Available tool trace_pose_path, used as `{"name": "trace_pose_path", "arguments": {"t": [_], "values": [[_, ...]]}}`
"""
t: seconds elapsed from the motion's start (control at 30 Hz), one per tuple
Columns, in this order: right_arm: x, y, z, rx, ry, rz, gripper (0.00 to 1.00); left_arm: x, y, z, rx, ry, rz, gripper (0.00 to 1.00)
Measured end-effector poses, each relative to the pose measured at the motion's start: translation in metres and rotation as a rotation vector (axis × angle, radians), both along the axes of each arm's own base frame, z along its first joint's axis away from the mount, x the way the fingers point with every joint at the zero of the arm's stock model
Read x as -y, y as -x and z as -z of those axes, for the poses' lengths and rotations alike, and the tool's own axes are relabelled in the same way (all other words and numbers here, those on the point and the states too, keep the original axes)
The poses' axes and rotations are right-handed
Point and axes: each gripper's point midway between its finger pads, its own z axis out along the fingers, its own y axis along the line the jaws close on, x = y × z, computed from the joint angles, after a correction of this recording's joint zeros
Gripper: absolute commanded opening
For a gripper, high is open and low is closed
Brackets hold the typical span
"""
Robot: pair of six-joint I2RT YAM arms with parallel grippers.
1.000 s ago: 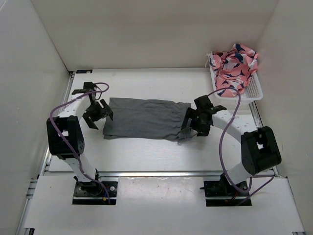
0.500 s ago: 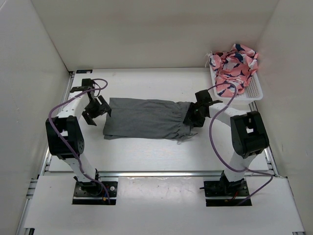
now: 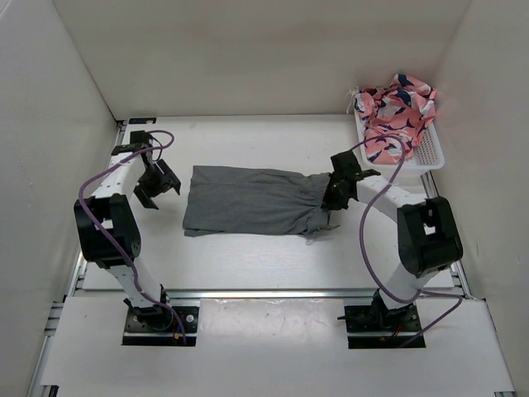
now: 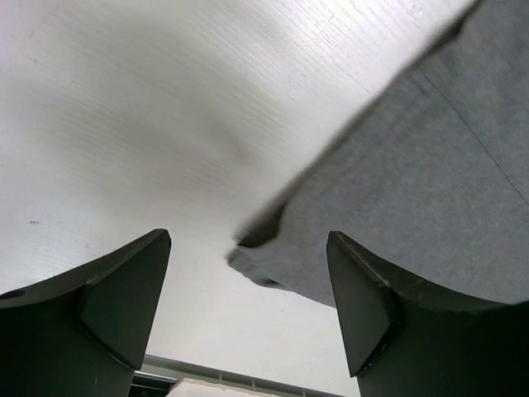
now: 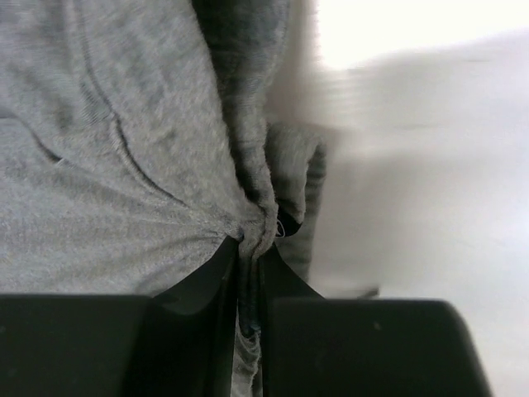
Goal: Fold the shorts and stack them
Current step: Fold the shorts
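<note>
- White table [image 3: 248, 256], walled on three sides; two arms bolted at the near edge.
- Grey shorts [image 3: 248, 201] lie flat mid-table and look folded into one long strip. Long axis runs L–R, btwn the two grippers.
- White basket [image 3: 431, 155] at far R corner holds pink patterned cloth [image 3: 395, 112], well apart from the shorts.
- R gripper [image 3: 335, 192] sits on the shorts' R end. Wrist view shows its fingers pinched tight on a bunched fold of the grey cloth.
- L gripper [image 3: 157, 184] hovers just off the shorts' L end, jaws wide apart, holding nothing. Wrist view shows a cloth corner just ahead of the fingers, untouched.
- Key relation: the strip stretches leftward from the R gripper, so only the R arm has a hold. L arm is nearest the free end. Probable next step: R end held in place while L gripper moves in.
- Vs 1 s ago: R jaws were open, now clamped. L gripper was at the cloth's edge, now backed off. Shorts have slid slightly R.
</note>
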Motion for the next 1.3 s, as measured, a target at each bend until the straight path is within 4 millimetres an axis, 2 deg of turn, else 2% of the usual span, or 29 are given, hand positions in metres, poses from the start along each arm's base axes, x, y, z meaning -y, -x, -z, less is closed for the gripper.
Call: {"name": "trace_pose_path", "arguments": {"t": [0.17, 0.3, 0.4, 0.53, 0.6, 0.7, 0.73, 0.8, 0.83, 0.87, 0.93, 1.1, 1.2, 1.3], "values": [[0.039, 0.008, -0.022, 0.036, 0.123, 0.019, 0.0, 0.007, -0.001, 0.0, 0.004, 0.002, 0.019, 0.84], [0.061, 0.013, -0.037, 0.034, 0.225, 0.005, 0.0, 0.032, -0.002, 0.003, 0.008, 0.021, 0.08, 0.75], [0.062, 0.011, -0.054, 0.045, 0.28, -0.022, 0.0, 0.058, -0.005, 0.012, 0.001, 0.042, 0.138, 0.71], [0.047, -0.001, -0.087, 0.105, 0.313, -0.069, 0.0, 0.086, -0.003, 0.039, -0.063, 0.072, 0.191, 0.7], [0.037, -0.008, -0.1, 0.141, 0.311, -0.085, 0.0, 0.091, -0.001, 0.049, -0.09, 0.079, 0.2, 0.7], [0.036, -0.008, -0.1, 0.135, 0.316, -0.087, 0.0, 0.093, 0.0, 0.052, -0.101, 0.082, 0.201, 0.7], [0.038, -0.007, -0.098, 0.122, 0.318, -0.083, 0.06, 0.093, 0.0, 0.052, -0.099, 0.082, 0.201, 0.7], [0.041, -0.005, -0.09, 0.09, 0.312, -0.07, 0.27, 0.093, -0.001, 0.051, -0.095, 0.082, 0.202, 0.7], [0.042, -0.004, -0.085, 0.075, 0.294, -0.057, 0.43, 0.093, -0.001, 0.051, -0.095, 0.082, 0.202, 0.7], [0.045, 0.0, -0.077, 0.05, 0.279, -0.045, 0.76, 0.093, -0.001, 0.051, -0.094, 0.083, 0.202, 0.7], [0.057, 0.009, -0.06, -0.008, 0.25, -0.004, 0.9, 0.093, -0.002, 0.051, -0.092, 0.085, 0.203, 0.7], [0.086, 0.05, -0.017, -0.145, 0.112, 0.121, 0.93, 0.094, -0.002, 0.051, -0.091, 0.088, 0.21, 0.7], [0.095, 0.066, -0.012, -0.158, 0.004, 0.191, 0.94, 0.094, -0.002, 0.051, -0.089, 0.087, 0.215, 0.7], [0.096, 0.063, -0.013, -0.13, -0.096, 0.229, 0.94, 0.094, -0.002, 0.051, -0.089, 0.087, 0.217, 0.7]]}}
